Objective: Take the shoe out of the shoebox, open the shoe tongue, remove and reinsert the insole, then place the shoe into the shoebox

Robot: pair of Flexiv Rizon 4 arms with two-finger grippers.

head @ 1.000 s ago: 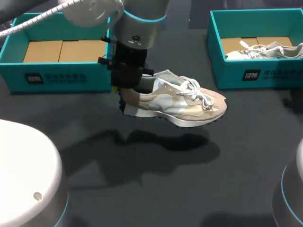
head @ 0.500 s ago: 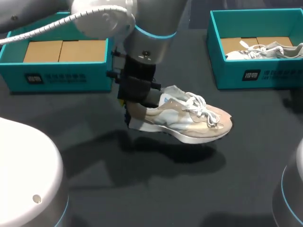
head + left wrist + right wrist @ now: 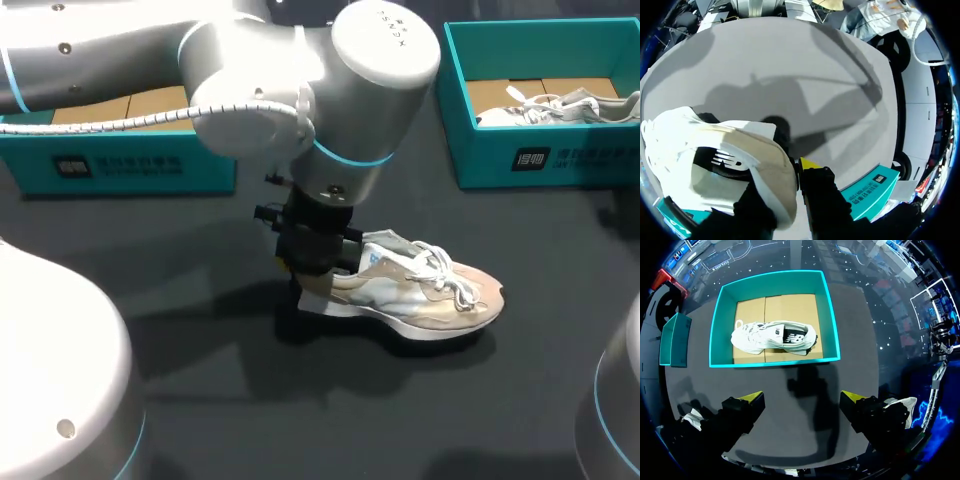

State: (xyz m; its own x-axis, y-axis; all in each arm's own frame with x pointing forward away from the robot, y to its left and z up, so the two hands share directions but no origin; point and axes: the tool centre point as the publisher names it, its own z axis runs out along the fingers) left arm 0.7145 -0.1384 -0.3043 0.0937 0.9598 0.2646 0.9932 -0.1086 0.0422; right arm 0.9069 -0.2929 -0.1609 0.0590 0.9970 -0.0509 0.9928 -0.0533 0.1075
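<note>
Shows the shoe (image 3: 420, 295) lower, nearer and further right than a second ago, brought away from the left shoebox (image 3: 120, 165) down to the dark table (image 3: 200, 400); cannot tell whether the sole touches it.

Far left: teal left shoebox with a bare cardboard floor, partly hidden behind the left arm (image 3: 250, 60).

Centre: left gripper (image 3: 318, 285) clenched on the shoe's heel, toe pointing right, white laces uppermost. In the left wrist view, heel of the shoe (image 3: 740, 165) between the fingers, one yellow fingertip (image 3: 807, 162) showing beside it.

Far right: right shoebox (image 3: 480, 160) holding a second shoe (image 3: 550, 105), white, lying on cardboard.

Right wrist view: right gripper (image 3: 801, 399) released, fingers wide apart, nothing between them, over bare table near the right shoebox (image 3: 775, 362).
</note>
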